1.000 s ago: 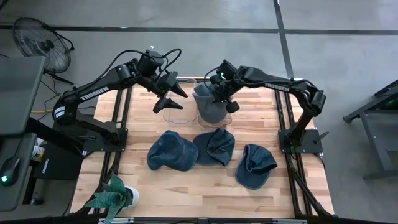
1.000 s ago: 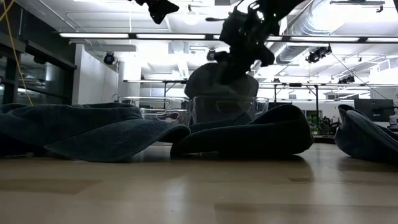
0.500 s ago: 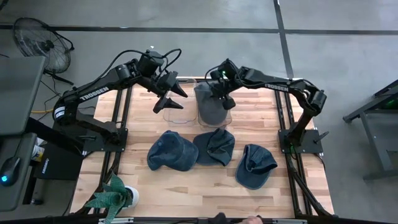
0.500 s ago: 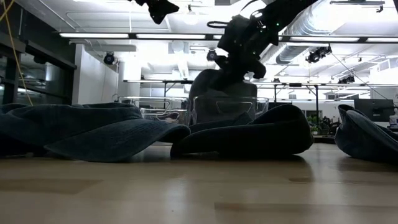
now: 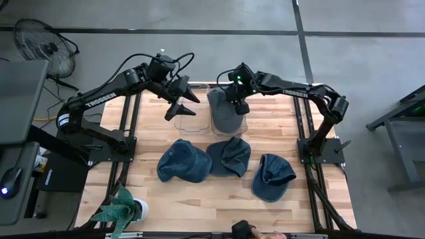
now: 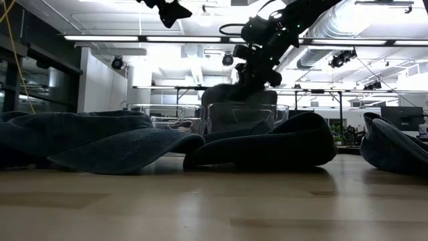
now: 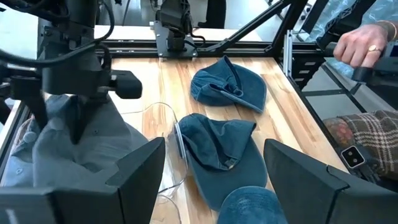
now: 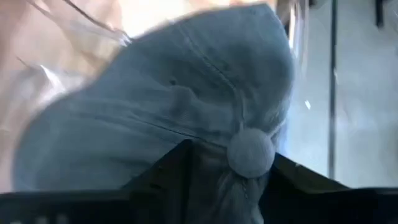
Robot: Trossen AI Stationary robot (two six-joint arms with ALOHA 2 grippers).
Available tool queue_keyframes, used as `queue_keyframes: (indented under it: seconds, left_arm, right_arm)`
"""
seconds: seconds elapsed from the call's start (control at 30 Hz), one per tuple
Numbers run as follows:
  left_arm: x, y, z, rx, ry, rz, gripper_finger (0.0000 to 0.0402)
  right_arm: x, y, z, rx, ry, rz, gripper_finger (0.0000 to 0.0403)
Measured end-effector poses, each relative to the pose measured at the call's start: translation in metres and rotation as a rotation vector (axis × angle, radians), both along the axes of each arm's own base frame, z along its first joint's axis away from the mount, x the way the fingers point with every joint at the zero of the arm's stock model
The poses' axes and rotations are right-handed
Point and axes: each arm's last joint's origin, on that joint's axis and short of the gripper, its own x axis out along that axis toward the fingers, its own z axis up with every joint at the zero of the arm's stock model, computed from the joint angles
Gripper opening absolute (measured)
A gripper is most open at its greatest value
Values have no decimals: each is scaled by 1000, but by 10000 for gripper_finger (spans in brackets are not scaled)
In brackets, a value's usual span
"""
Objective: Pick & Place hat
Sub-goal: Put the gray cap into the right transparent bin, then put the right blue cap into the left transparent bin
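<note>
The grey hat (image 5: 226,111) sat in the clear bin (image 5: 243,126) at the bench's (image 5: 199,192) far side. The right gripper (image 5: 235,99) hovered just above it, jaws parting; lift straight up. The left gripper (image 5: 180,106) waited open nearby.

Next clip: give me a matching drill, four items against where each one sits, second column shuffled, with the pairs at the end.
Items:
1. grey hat
2. left end effector
3. potted plant
4. three blue hats

Places:
A. near left corner of the table
B. in a row on the bare wood
C. in the right-hand clear bin, under the right end effector
D. above the left-hand clear bin

Pairs: 1-C, 2-D, 3-A, 4-B
</note>
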Motion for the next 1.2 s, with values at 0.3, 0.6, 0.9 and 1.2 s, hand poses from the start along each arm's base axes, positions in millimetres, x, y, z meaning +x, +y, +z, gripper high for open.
queue_keyframes:
  seconds: [0.3, 0.6, 0.9, 1.2]
  left_arm:
    - [0, 1, -1, 23, 14, 39, 271]
    - [-1, 1, -2, 22, 33, 45, 271]
    - [-4, 2, -8, 42, 114, 119, 271]
    - [-9, 0, -14, 24, 198, 137, 271]
  right_arm:
    - [-5, 0, 12, -72, -8, -67, 235]
    - [-19, 9, 47, -114, -115, -94, 232]
    - [-45, 27, 89, -59, -271, -127, 228]
    - [-71, 56, 113, 77, -314, -93, 221]
